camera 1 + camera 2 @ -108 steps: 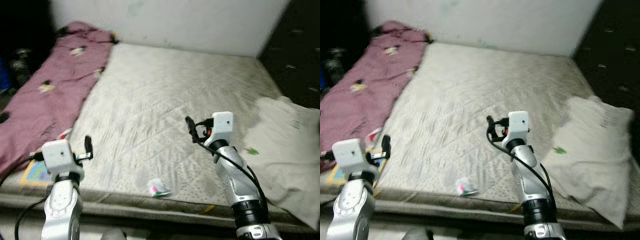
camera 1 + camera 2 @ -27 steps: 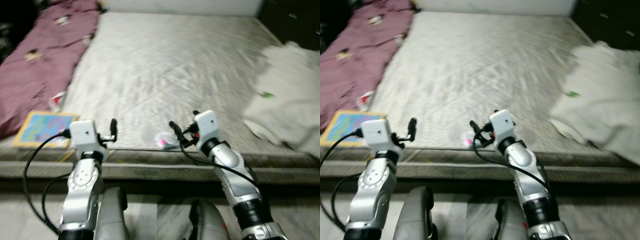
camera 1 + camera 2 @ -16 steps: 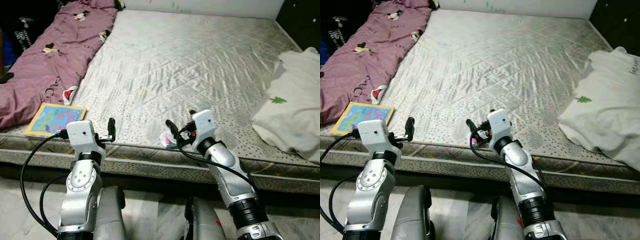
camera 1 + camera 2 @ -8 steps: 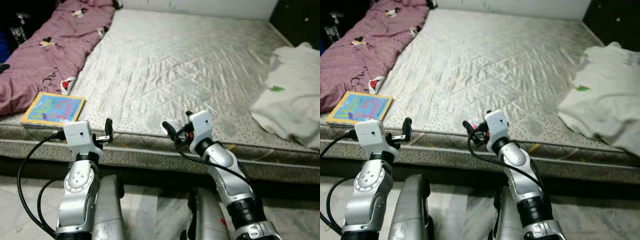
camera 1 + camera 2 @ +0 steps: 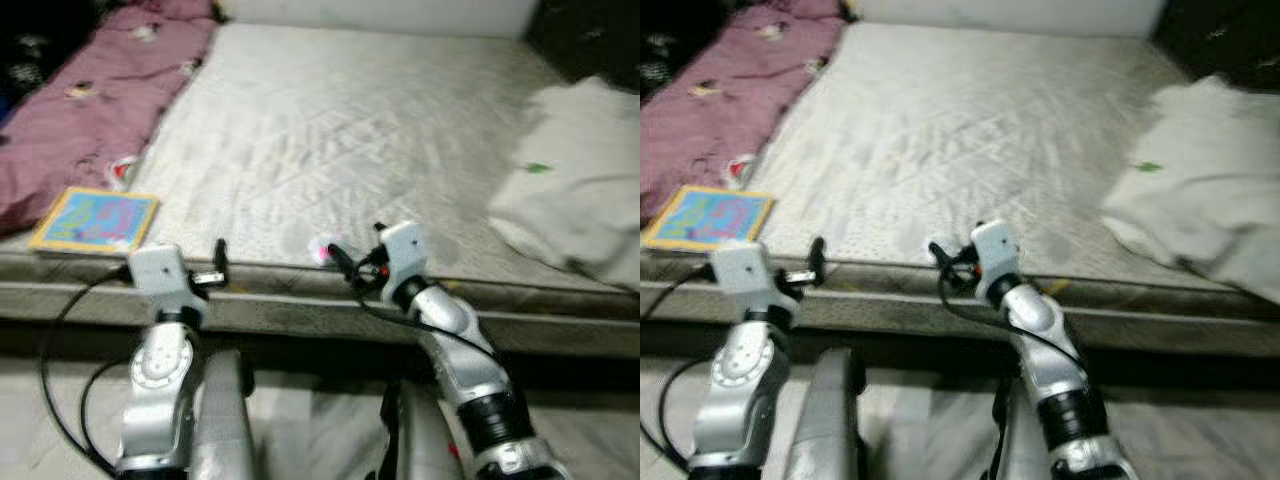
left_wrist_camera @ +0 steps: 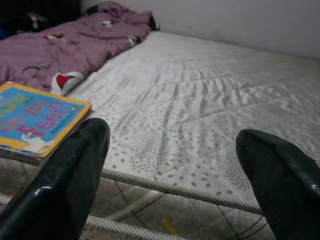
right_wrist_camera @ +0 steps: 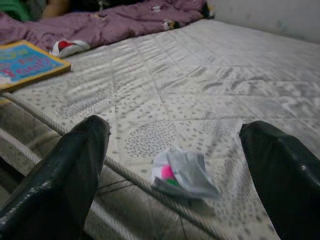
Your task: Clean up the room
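The right gripper (image 7: 175, 150) is hanging at the near edge of the mattress (image 5: 370, 140) with its two black fingers (image 7: 65, 180) spread wide apart, and the crumpled wrapper (image 7: 184, 173) is lying straight ahead of them, centred in the gap and a little beyond the tips. The wrapper is sitting on the mattress top just past the corded seam that runs along the edge, so the fingers are not touching it; a short push forward would probably bring it between them. It is a rough wad showing pink and green, somewhat wider than tall, with its longer side running across the gap from one finger toward the other, which should suit a straight pinch. In the head views it is showing as a small pale and pink spot (image 5: 322, 250) just beyond the right fingertips, and it is well off to the side of the left gripper (image 6: 175, 165), so the right arm is judged the nearer one. The left gripper's fingers are likewise spread, pointing at bare mattress with nothing between them; beyond and beside one finger a picture book (image 6: 35, 120) is resting near the edge, and farther on a purple blanket (image 6: 75, 45) is bunched along that side.
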`<state>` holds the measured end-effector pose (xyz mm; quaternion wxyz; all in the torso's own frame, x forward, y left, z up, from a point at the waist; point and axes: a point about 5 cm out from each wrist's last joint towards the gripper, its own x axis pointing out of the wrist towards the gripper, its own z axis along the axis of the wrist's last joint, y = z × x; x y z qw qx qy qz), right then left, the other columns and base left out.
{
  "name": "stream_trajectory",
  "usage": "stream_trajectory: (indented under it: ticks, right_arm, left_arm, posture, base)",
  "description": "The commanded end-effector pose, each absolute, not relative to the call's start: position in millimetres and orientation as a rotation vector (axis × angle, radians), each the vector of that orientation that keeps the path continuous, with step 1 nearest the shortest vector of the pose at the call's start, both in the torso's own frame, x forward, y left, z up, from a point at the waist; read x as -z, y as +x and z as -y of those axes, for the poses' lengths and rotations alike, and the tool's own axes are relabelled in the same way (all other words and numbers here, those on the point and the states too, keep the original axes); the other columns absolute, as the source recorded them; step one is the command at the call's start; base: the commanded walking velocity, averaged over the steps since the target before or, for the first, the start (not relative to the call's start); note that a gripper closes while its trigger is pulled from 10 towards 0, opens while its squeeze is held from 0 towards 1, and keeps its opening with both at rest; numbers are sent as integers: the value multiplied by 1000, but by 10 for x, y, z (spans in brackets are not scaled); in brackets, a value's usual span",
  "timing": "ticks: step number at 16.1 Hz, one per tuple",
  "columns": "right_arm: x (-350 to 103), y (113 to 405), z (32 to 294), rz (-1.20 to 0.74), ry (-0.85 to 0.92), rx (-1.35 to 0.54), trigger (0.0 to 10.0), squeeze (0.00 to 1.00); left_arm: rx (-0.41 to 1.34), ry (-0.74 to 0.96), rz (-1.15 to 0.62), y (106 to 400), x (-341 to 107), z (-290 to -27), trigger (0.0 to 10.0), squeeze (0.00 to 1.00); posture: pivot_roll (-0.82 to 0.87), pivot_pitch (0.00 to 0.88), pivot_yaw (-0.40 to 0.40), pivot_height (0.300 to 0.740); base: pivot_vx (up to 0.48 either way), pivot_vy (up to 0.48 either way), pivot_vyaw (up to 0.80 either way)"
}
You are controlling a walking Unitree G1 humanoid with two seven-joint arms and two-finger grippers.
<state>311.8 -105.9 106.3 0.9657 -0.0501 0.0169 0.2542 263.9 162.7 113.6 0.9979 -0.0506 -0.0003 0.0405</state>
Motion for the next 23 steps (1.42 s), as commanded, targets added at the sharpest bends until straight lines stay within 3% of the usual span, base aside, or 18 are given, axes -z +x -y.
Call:
stream_trajectory:
  ticks: [1,4,10,15,20,23]
  right_arm:
    - [-1123,3137,984,-4,-118,-553,10000,0]
    - [-1121,3135,971,-3,-122,-561,10000,0]
    - [-1118,3175,998,-10,-125,-546,10000,0]
    - [-1119,3242,1032,8,-286,-613,10000,0]
    - [-954,3343,956,-70,-511,-714,10000,0]
    - [-988,3435,868,-58,-533,-714,10000,0]
  left_arm:
    - [-90,-91,13,2656,-1176,-1662,10000,0]
    - [-90,-92,11,2659,-1177,-1663,10000,0]
    - [-89,-98,8,2664,-1174,-1659,10000,0]
    - [-108,-99,-18,2643,-1149,-1664,10000,0]
    - [-152,-90,-53,2444,-1122,-1715,10000,0]
    - [-151,-87,-63,2366,-1129,-1704,10000,0]
  posture:
    - [48,72,-46,517]
    - [48,76,-47,517]
    - [48,78,-47,517]
    - [65,95,-58,517]
    - [129,152,-73,517]
    - [158,173,-68,517]
  base:
    - [255,0,800]
    - [246,0,800]
    - [0,0,0]
    - [0,0,0]
    - [0,0,0]
    - [0,0,0]
